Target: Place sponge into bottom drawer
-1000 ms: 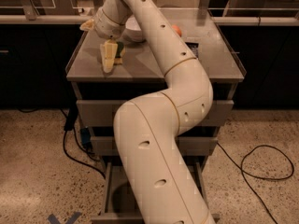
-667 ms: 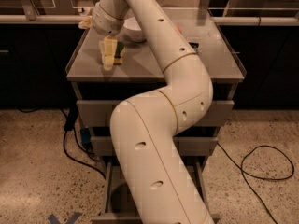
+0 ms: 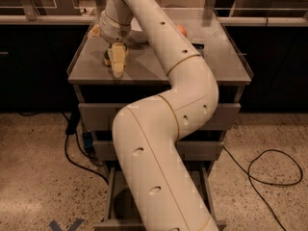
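Upper left, the gripper [image 3: 118,65] is meeting the sponge [image 3: 109,59] (grip: cannot tell); the bottom drawer [image 3: 110,198] is waiting open, lower centre.

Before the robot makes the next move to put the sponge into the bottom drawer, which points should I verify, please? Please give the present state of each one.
1. Bottom drawer pulled out: ok.
2. Sponge found: ok, it lies on the left front part of the cabinet top.
3. Tool at the sponge: ok, it is down at the cabinet top, right beside the sponge.
4. Firm hold on the sponge: cannot tell.
5. Free room inside the drawer: cannot tell, the arm hides most of its floor.
6. Orange ball out of the way: ok, it sits apart, farther back and to the right.
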